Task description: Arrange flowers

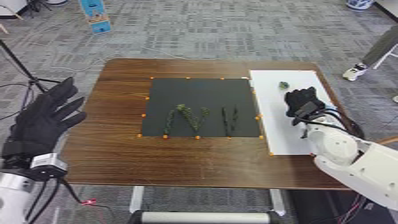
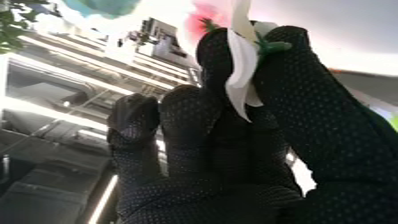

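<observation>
The desk [image 1: 160, 165] leaves a broad strip of brown wood between the black mat [image 1: 160, 90] and its near edge, with another strip along the left side. The white sheet [image 1: 293, 142] lies just beside the mat's right side and runs close to the desk's right edge. The right hand [image 1: 305, 102] is over that sheet; the left hand [image 1: 40, 117] is beyond the desk's left edge, its fingers apart and extended.

Orange markers [image 1: 144, 115] border the mat, and a small green piece [image 1: 283, 85] lies on the sheet, beyond the right hand. Grey carpet [image 1: 195, 30] surrounds the desk, and a tripod [image 1: 18, 65] stands to the left.

In the right wrist view, the right hand [image 2: 240, 165] is clamped on a white flower [image 2: 240, 65] between a finger and the thumb. The flower's long axis runs roughly along the fingers, a narrow petal tip pointing towards the palm. On the mat, green stems [image 1: 187, 116] lean together into a V; two thin dark stems [image 1: 226, 120] lie nearly parallel, near to far.
</observation>
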Controlling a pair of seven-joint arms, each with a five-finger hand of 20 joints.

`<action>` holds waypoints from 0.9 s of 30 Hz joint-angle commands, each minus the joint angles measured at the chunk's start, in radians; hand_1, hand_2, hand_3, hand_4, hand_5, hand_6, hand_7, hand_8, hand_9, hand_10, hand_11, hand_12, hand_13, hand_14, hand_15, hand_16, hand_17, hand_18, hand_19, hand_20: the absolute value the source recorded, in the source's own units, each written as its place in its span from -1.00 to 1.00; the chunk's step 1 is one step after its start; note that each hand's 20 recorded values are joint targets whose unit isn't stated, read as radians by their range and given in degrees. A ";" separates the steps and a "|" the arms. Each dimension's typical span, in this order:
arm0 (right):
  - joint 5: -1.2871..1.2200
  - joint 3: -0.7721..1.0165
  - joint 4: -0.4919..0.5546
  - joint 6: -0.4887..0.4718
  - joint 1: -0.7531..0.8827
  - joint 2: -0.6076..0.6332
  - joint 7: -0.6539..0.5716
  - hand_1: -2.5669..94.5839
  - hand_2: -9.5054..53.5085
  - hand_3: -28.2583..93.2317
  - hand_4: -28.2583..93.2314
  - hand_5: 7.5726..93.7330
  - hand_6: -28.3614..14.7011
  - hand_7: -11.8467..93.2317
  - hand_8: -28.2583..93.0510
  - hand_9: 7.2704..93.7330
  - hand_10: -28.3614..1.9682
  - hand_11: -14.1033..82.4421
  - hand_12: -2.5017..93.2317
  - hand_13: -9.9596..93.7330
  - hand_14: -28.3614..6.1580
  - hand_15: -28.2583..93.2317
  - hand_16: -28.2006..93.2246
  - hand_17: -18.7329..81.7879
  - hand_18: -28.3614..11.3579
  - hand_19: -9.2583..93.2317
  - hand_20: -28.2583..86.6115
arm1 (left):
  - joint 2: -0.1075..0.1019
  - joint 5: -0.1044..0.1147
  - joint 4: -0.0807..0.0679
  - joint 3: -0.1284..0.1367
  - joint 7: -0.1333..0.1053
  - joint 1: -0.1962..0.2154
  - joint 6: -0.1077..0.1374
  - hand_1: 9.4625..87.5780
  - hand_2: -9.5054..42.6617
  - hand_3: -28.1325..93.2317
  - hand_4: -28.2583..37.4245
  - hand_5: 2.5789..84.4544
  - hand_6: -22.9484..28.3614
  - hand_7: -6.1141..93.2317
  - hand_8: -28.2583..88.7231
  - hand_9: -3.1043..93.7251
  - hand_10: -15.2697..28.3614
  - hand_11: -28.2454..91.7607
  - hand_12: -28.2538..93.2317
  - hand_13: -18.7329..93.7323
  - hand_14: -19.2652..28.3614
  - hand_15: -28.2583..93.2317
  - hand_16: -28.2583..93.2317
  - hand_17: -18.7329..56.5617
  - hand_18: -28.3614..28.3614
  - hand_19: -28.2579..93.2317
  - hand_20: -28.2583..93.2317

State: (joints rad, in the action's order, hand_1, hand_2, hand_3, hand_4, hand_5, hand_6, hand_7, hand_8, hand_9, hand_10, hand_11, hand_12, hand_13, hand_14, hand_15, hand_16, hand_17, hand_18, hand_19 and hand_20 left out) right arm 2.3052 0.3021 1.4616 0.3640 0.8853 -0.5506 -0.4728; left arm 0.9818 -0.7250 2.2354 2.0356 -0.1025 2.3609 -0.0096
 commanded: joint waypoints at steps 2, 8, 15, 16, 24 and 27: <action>-0.104 -0.028 0.128 0.101 -0.111 -0.040 0.187 0.16 -1.00 0.79 -1.00 0.49 0.42 0.16 -0.51 0.64 0.44 0.01 0.10 0.45 0.30 0.67 0.21 0.03 -0.59 0.84 0.51 | 0.014 0.062 0.009 0.043 -0.009 0.019 -0.036 -0.71 -0.90 0.53 -1.00 -0.51 -0.06 -0.57 -0.66 -0.56 0.07 -0.34 -0.20 -0.39 0.36 -0.37 -0.46 -0.87 0.86 0.09 -0.44; -0.203 -0.047 0.167 0.084 -0.218 -0.122 0.361 0.15 -1.00 0.79 -1.00 0.48 0.44 0.17 -0.51 0.63 0.47 0.01 0.11 0.44 0.32 0.66 0.23 0.01 -0.57 0.83 0.51 | 0.018 0.056 0.007 0.054 0.002 0.006 -0.062 -0.69 -0.98 0.51 -1.00 -0.52 -0.06 -0.59 -0.65 -0.58 0.06 -0.36 -0.19 -0.40 0.36 -0.40 -0.45 -0.88 0.88 0.08 -0.45; -0.330 -0.106 0.170 0.060 -0.309 -0.232 0.480 0.15 -1.00 0.79 -1.00 0.47 0.45 0.18 -0.51 0.63 0.50 0.00 0.11 0.44 0.32 0.66 0.23 0.01 -0.56 0.82 0.52 | 0.016 0.042 0.008 0.064 0.015 0.000 -0.075 -0.68 -1.00 0.51 -1.00 -0.54 -0.06 -0.60 -0.64 -0.59 0.05 -0.38 -0.18 -0.41 0.36 -0.41 -0.44 -0.89 0.89 0.08 -0.46; -0.337 -0.116 0.162 0.056 -0.316 -0.251 0.488 0.15 -1.00 0.79 -1.00 0.47 0.45 0.18 -0.51 0.63 0.50 0.00 0.11 0.44 0.32 0.66 0.23 0.01 -0.56 0.82 0.52 | 0.015 0.044 0.008 0.061 0.016 -0.002 -0.074 -0.68 -1.00 0.51 -1.00 -0.54 -0.06 -0.61 -0.64 -0.59 0.05 -0.38 -0.17 -0.41 0.35 -0.41 -0.44 -0.89 0.89 0.08 -0.46; -0.404 -0.223 0.056 0.005 -0.368 -0.424 0.543 0.16 -1.00 0.77 -1.00 0.48 0.47 0.18 -0.54 0.64 0.53 -0.01 0.09 0.45 0.33 0.68 0.21 0.01 -0.55 0.83 0.52 | -0.013 0.042 0.002 0.047 0.009 -0.023 -0.056 -0.67 -1.00 0.51 -1.00 -0.53 -0.05 -0.61 -0.64 -0.59 0.06 -0.38 -0.17 -0.40 0.36 -0.41 -0.44 -0.88 0.86 0.07 -0.46; -0.403 -0.259 0.010 0.008 -0.384 -0.478 0.552 0.16 -1.00 0.76 -1.00 0.48 0.48 0.18 -0.56 0.64 0.55 -0.01 0.08 0.45 0.34 0.69 0.20 0.02 -0.55 0.83 0.53 | -0.028 0.036 -0.002 0.035 0.012 -0.043 -0.058 -0.68 -1.00 0.52 -1.00 -0.53 -0.06 -0.61 -0.64 -0.59 0.06 -0.38 -0.17 -0.40 0.36 -0.40 -0.44 -0.88 0.87 0.08 -0.46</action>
State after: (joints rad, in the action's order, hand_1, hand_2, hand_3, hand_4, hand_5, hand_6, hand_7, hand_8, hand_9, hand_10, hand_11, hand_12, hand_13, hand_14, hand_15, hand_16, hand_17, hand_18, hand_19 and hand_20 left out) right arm 1.9139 0.1200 1.5356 0.3972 0.5322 -0.8794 0.0216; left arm 0.9827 -0.6787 2.2397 2.0837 -0.0936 2.3450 -0.0769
